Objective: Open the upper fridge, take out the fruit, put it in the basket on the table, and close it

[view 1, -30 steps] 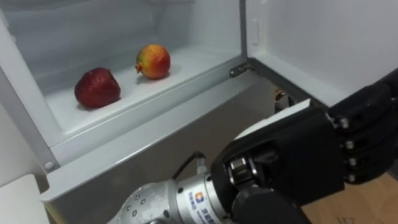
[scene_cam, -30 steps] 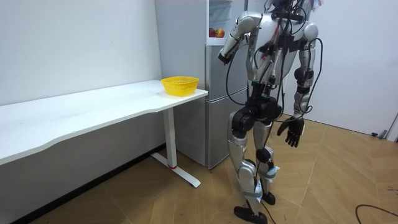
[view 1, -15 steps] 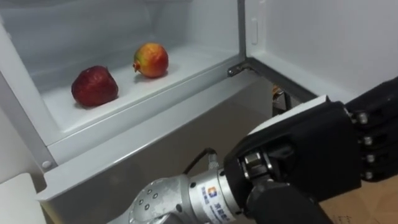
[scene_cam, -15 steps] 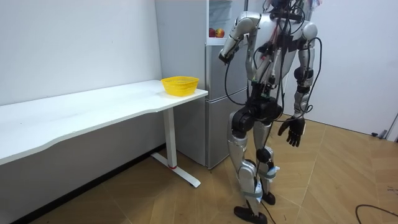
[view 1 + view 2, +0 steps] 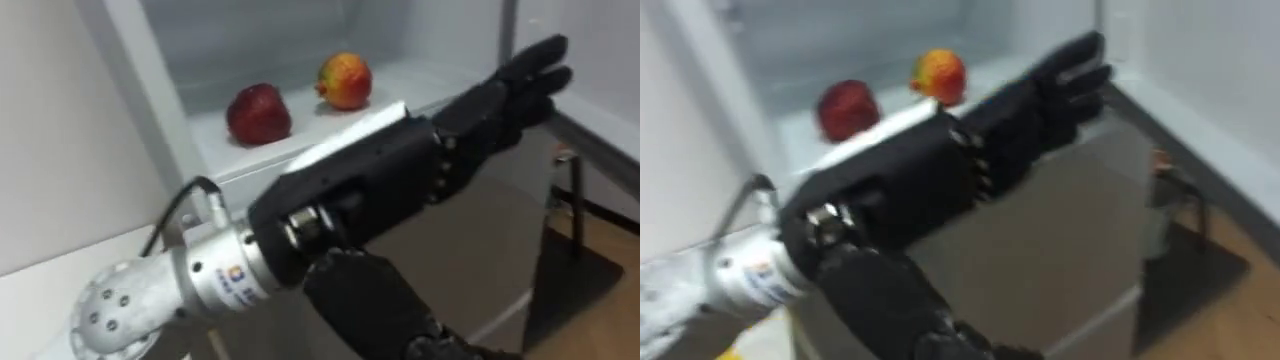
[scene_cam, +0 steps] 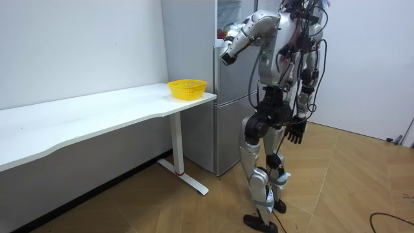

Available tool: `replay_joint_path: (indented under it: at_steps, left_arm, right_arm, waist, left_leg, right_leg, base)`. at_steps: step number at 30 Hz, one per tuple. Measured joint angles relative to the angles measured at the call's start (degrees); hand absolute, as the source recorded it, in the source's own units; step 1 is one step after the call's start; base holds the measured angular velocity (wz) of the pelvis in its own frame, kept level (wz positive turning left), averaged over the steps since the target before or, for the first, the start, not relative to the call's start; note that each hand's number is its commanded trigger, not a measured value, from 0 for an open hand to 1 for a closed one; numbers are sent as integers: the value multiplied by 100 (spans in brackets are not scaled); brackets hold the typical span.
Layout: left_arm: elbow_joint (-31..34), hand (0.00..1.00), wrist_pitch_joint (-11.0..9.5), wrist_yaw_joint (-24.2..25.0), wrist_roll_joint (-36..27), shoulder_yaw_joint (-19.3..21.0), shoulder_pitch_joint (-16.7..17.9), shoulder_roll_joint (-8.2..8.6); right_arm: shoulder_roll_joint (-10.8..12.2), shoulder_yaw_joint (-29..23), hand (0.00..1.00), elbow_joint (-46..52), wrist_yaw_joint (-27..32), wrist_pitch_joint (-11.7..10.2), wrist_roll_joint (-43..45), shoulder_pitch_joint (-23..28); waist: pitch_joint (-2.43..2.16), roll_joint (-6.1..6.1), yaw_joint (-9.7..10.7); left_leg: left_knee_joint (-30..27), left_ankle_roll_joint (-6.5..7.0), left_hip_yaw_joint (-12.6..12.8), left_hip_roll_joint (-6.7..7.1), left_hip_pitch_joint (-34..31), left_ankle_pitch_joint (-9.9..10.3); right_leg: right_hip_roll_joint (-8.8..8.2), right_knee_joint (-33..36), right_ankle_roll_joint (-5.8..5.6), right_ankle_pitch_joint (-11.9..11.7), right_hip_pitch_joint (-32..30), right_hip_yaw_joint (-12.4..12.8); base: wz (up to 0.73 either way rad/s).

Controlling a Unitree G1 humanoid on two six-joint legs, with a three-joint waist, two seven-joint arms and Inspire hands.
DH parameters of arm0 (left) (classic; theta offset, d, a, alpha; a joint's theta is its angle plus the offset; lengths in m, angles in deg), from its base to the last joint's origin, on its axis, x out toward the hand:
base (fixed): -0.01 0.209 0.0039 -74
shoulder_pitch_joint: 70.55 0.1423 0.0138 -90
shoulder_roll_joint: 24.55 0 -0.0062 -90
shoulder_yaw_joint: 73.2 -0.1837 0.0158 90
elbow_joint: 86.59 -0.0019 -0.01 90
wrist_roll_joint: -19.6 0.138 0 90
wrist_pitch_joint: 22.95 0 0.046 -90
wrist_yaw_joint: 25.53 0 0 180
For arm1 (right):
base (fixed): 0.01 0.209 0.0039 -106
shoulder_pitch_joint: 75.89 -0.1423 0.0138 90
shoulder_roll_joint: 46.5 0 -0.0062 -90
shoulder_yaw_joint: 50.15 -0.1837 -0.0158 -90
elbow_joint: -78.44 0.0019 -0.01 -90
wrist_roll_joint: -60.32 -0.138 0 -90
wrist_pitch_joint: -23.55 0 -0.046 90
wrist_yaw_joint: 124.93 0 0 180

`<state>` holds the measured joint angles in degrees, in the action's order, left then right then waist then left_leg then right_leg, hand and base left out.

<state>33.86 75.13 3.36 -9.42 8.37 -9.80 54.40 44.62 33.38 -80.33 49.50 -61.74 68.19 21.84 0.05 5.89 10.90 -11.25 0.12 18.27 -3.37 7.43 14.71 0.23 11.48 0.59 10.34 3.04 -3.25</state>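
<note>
Now: a reach toward the upper fridge, by the look of it, with no grasp made yet.
Left hand (image 5: 400,165): stretched out with fingers straight, holding nothing.
Shelf (image 5: 215,140): just beyond the hand; whether the fingertips are past its front edge cannot be told.
Red fruit (image 5: 259,113): on the shelf, apart from the hand.
Orange fruit (image 5: 345,80): deeper in; the fingers point past it on its right, not touching.
Doing it well: pick one fruit, bring the palm over it and curl round its widest part; a straight-fingered nudge could roll it backward.
Right hand (image 6: 294,133): low by the hip, idle.
Room view adds: robot upright at the fridge (image 6: 226,129), with a table (image 6: 97,113) and basket (image 6: 187,88) to that view's left.
Eye views add: both fruits and the hand's open pose.
</note>
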Motion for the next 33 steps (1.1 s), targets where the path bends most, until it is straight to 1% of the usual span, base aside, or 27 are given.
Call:
replay_joint_path:
  at_steps: [1, 2, 3, 5, 6, 7, 8, 9, 11, 12, 15, 16, 17, 18, 19, 20, 21, 23, 24, 25, 26, 27, 29, 30, 31, 32, 33]
  left_arm:
    - [58, 0, -37, -14, 138, 295, 95, -55]
    - [126, 0, -83, -136, 302, 613, 197, -121]
    - [142, 0, -105, -230, 353, 763, 235, -149]
    - [236, 0, -139, -563, 583, 1407, 441, -166]
    - [276, 0, -165, -622, 620, 1595, 536, -167]
    - [351, 0, -284, -760, 651, 1968, 804, -165]
    - [405, 0, -417, -902, 745, 2253, 1109, -154]
    - [412, 0, -456, -958, 763, 2355, 1242, -142]
    - [405, 0, -481, -1075, 825, 2771, 1656, -141]
    - [387, 0, -496, -1145, 828, 3053, 1769, -142]
    - [297, 0, -615, -1393, 839, 3565, 1854, -141]
    - [283, 0, -716, -1569, 835, 3823, 1971, -139]
    - [267, 0, -811, -1735, 836, 4034, 2106, -138]
    - [248, 0, -846, -1810, 837, 4110, 2157, -137]
    - [179, 0, -962, -1967, 830, 4236, 2322, -123]
    - [118, 0, -1079, -2129, 832, 4361, 2631, -48]
    - [88, 0, -1118, -2212, 833, 4415, 2813, 14]
    - [-115, 0, -1141, -2541, 849, 4499, 3455, 440]
    - [-208, 0, -1146, -2630, 850, 4513, 3601, 553]
    - [-448, 0, -1142, -2827, 855, 4547, 3884, 752]
    - [-766, 0, -1139, -3036, 840, 4547, 4167, 882]
    - [-931, 0, -1127, -3140, 840, 4547, 4302, 941]
    - [-1556, 0, -1097, -3574, 824, 4546, 4786, 1207]
    - [-1752, 0, -1096, -3670, 806, 4546, 4874, 1265]
    - [-2196, 0, -1100, -3826, 673, 4528, 5013, 1367]
    - [-2797, 0, -1108, -3879, 320, 4527, 5133, 1466]
    - [-3130, 0, -1103, -3917, 60, 4527, 5164, 1506]
  right_arm:
    - [2, -1, 0, 15, 57, -41, 0, 34]
    - [15, -34, 0, -5, 120, -79, 6, 78]
    - [24, -71, 0, -1, 147, -102, 17, 69]
    - [49, -184, 0, 11, 272, -146, 23, 134]
    - [57, -191, 0, 22, 300, -160, 46, 141]
    - [60, -223, 0, 42, 323, -170, 123, 151]
    - [62, -221, 0, 67, 367, -170, 172, 171]
    - [65, -220, 0, 96, 380, -172, 178, 199]
    - [97, -220, 0, 151, 436, -285, 208, 335]
    - [119, -230, 0, 152, 475, -316, 209, 386]
    - [169, -307, 0, 155, 615, -351, 211, 529]
    - [180, -355, 0, 159, 666, -352, 199, 571]
    - [183, -383, 0, 161, 734, -356, 194, 659]
    - [183, -383, 0, 165, 763, -358, 193, 694]
    - [183, -383, 0, 191, 813, -355, 158, 714]
    - [184, -383, 0, 222, 856, -357, 132, 753]
    - [185, -383, 0, 221, 878, -356, 120, 778]
    - [220, -382, 0, 270, 954, -354, 118, 791]
    - [234, -386, 0, 269, 979, -350, 123, 786]
    - [260, -389, 0, 266, 1024, -341, 143, 789]
    - [283, -377, 0, 246, 1079, -337, 114, 779]
    - [293, -377, 0, 244, 1092, -336, 96, 779]
    - [353, -380, 0, 252, 1179, -329, 52, 792]
    - [366, -380, 0, 269, 1193, -319, 56, 795]
    - [382, -379, 0, 352, 1192, -264, 69, 824]
    - [380, -382, 0, 391, 1191, -230, 51, 841]
    - [382, -385, 0, 402, 1188, -207, 44, 842]
  waist:
    - [-25, -21, -266]
    - [-23, -46, -405]
    - [-25, -58, -493]
    - [-29, -68, -832]
    - [-33, -74, -900]
    - [-53, -69, -963]
    - [-58, -71, -1010]
    - [-57, -70, -1050]
    - [-57, -70, -1271]
    - [-56, -72, -1353]
    - [-65, -52, -1488]
    - [-48, -76, -1535]
    - [-42, -53, -1576]
    - [-39, -52, -1592]
    - [-27, -63, -1609]
    - [-23, -54, -1609]
    - [-22, -53, -1606]
    - [-18, -56, -1607]
    - [-16, -58, -1607]
    - [-16, -56, -1607]
    - [-16, -65, -1616]
    - [-16, -68, -1619]
    - [-18, -111, -1631]
    - [-20, -126, -1648]
    - [-19, -144, -1672]
    - [-20, -145, -1745]
    - [-23, -152, -1756]
  left_leg:
    - [-2, -1, -50, 2, 11, -1]
    - [-4, -1, -147, 11, 11, -1]
    - [-4, -1, -192, 16, 9, -1]
    - [-25, 0, -303, 34, 1, -2]
    - [-41, 1, -343, 39, -11, -2]
    - [-55, 15, -442, 95, -31, -11]
    - [-50, 29, -517, 109, -32, -34]
    - [-48, 34, -567, 112, -26, -42]
    - [-53, 37, -631, 117, -21, -48]
    - [-53, 37, -659, 119, -33, -54]
    - [-62, 37, -769, 148, -50, -59]
    - [-60, 37, -802, 182, -39, -63]
    - [-58, 37, -824, 190, -22, -64]
    - [-56, 37, -844, 197, -16, -64]
    - [-47, 39, -902, 209, -3, -65]
    - [-44, 40, -912, 220, 6, -66]
    - [-45, 40, -915, 225, 13, -66]
    - [-50, 40, -982, 253, 1, -66]
    - [-49, 40, -1014, 257, -12, -66]
    - [-52, 40, -1066, 265, -42, -66]
    - [-52, 41, -1100, 268, -51, -66]
    - [-53, 41, -1114, 269, -37, -66]
    - [-52, 41, -1159, 278, -49, -66]
    - [-54, 41, -1177, 282, -65, -66]
    - [-52, 41, -1187, 287, -78, -66]
    - [-48, 41, -1188, 290, -81, -66]
    - [-48, 41, -1197, 295, -77, -66]
  right_leg:
    - [-4, 5, 0, 0, 37, -86]
    - [-5, -33, 0, 0, 93, -183]
    - [-14, -82, 0, 0, 106, -242]
    - [-48, -97, -3, 2, 172, -406]
    - [-58, -99, -4, 4, 184, -435]
    - [-79, -102, -14, 13, 200, -499]
    - [-100, -101, -28, 26, 238, -574]
    - [-108, -105, -33, 30, 258, -597]
    - [-123, -131, -36, 33, 313, -666]
    - [-128, -168, -36, 33, 323, -704]
    - [-138, -180, -39, 35, 377, -802]
    - [-144, -181, -43, 49, 395, -822]
    - [-157, -181, -46, 59, 431, -855]
    - [-167, -180, -49, 70, 447, -875]
    - [-187, -165, -61, 99, 472, -926]
    - [-208, -162, -71, 124, 501, -944]
    - [-211, -161, -71, 134, 514, -946]
    - [-218, -137, -79, 174, 530, -987]
    - [-221, -133, -79, 179, 519, -1008]
    - [-223, -138, -77, 182, 502, -1053]
    - [-223, -152, -77, 182, 507, -1089]
    - [-222, -153, -77, 183, 509, -1097]
    - [-225, -161, -78, 200, 515, -1122]
    - [-228, -162, -79, 202, 514, -1134]
    - [-231, -167, -81, 205, 501, -1129]
    - [-236, -165, -80, 208, 493, -1131]
    - [-245, -162, -81, 212, 493, -1136]
  base:
    - [35]
    - [41]
    - [47]
    - [35]
    - [28]
    - [35]
    - [38]
    - [34]
    - [19]
    - [11]
    - [18]
    - [16]
    - [12]
    - [18]
    - [19]
    - [15]
    - [8]
    - [12]
    - [19]
    - [18]
    - [16]
    - [10]
    - [7]
    - [10]
    - [0]
    - [0]
    - [0]
